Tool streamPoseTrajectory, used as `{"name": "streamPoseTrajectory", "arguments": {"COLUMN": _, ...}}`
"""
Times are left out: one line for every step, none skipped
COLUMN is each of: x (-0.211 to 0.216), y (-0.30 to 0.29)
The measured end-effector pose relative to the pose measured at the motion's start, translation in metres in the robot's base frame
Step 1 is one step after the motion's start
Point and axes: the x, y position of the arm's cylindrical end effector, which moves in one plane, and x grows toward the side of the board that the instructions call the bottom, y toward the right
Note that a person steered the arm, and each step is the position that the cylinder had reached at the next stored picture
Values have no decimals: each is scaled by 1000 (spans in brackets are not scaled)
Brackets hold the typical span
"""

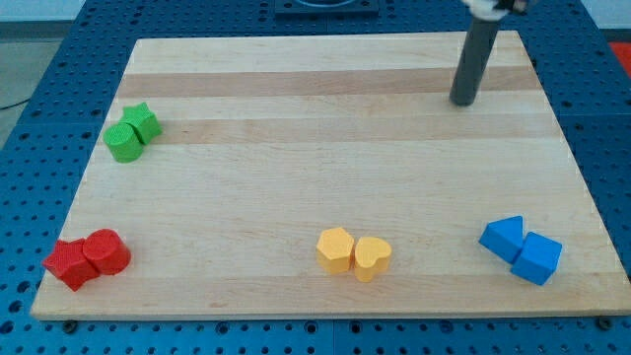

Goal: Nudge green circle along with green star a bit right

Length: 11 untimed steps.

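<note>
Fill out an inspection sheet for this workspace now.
Surface: wooden board, lying flat on a blue perforated table.
Job's things: green circle touching green star, near the view's left edge.
Clutter: two red blocks at bottom left; two yellow blocks at bottom centre; two blue blocks at bottom right.
Tip: my tip at the view's upper right, far from every block.
Cables: a dark one at the view's upper left edge.
Surroundings: grey floor at upper left, something red at the upper right edge.
</note>
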Motion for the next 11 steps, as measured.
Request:
{"name": "streamPoseTrajectory", "arguments": {"x": 73, "y": -71}}
{"name": "streamPoseTrajectory", "arguments": {"x": 129, "y": -149}}
{"name": "streamPoseTrajectory", "arguments": {"x": 132, "y": -219}}
{"name": "streamPoseTrajectory", "arguments": {"x": 128, "y": -287}}
{"name": "streamPoseTrajectory", "arguments": {"x": 126, "y": -378}}
{"name": "streamPoseTrajectory", "arguments": {"x": 106, "y": -442}}
{"name": "streamPoseTrajectory", "arguments": {"x": 68, "y": -462}}
{"name": "streamPoseTrajectory", "arguments": {"x": 61, "y": -463}}
{"name": "streamPoseTrajectory", "arguments": {"x": 69, "y": -463}}
{"name": "streamPoseTrajectory", "arguments": {"x": 83, "y": -462}}
{"name": "streamPoseTrajectory", "arguments": {"x": 107, "y": -463}}
